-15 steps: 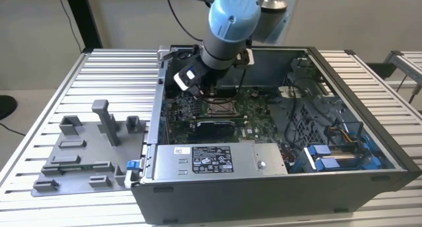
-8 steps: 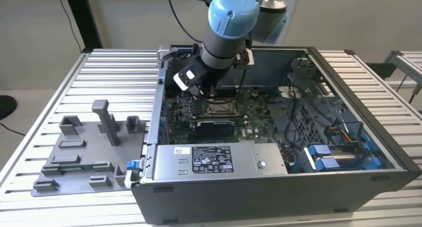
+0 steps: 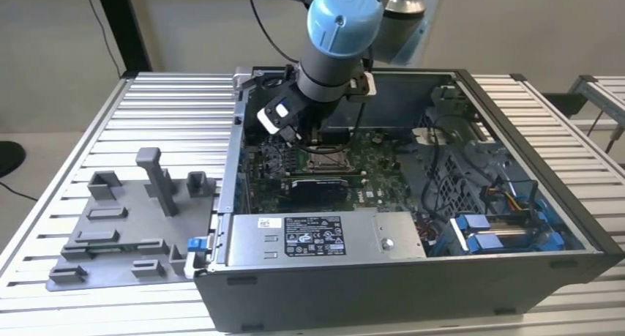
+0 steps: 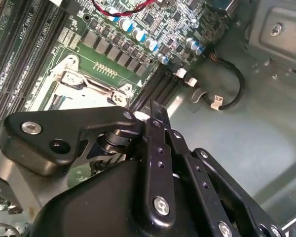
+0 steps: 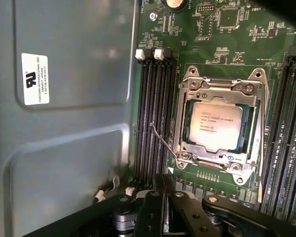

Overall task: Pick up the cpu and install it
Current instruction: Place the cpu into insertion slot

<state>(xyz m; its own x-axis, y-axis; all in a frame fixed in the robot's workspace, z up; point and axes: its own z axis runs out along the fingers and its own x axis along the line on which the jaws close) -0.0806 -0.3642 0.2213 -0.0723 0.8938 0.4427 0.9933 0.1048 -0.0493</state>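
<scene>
The cpu (image 5: 217,126) is seen lying flat inside the socket frame (image 5: 222,85) on the green board (image 5: 227,22). The end effector (image 3: 310,137) is held close over it. It is closed. Slow, straight moves are likely best.

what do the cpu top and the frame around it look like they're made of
The cpu: top looks like metal, pale silver-grey, satin rather than mirror, with dark print on it. The socket frame around it: likely stamped steel, brighter and glossier, with glints along its bent edges and screw heads at the corners. Looks alone cannot confirm either.
</scene>
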